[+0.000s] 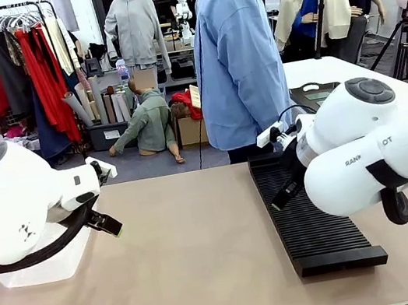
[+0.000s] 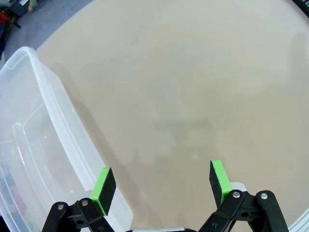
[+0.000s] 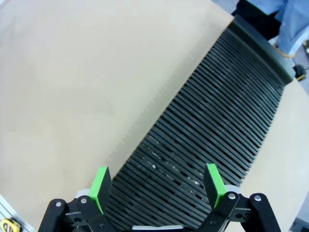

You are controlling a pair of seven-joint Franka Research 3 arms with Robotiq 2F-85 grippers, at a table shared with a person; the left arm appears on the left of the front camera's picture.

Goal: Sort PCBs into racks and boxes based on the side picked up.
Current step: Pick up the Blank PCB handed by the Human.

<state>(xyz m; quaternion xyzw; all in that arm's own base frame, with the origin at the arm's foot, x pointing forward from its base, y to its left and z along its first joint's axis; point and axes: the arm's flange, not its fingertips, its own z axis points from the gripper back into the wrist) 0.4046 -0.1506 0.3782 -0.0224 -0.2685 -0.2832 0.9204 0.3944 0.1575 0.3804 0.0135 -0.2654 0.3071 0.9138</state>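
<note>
The PCBs are out of view. The long black ribbed rack (image 1: 311, 220) lies on the right half of the tan table, running away towards the person. My right gripper (image 3: 157, 186) hovers open above the rack (image 3: 207, 130), its green pads wide apart with nothing between them. The clear plastic box (image 1: 50, 268) stands at the table's left, partly behind my left arm. My left gripper (image 2: 161, 186) is open over bare table just beside the box (image 2: 34, 145), which looks empty where it shows.
A person in a light blue shirt (image 1: 239, 59) stands at the far edge behind the rack. The tan table (image 1: 191, 257) is bare between box and rack. A clothes rail (image 1: 6, 61) and a second table are farther back.
</note>
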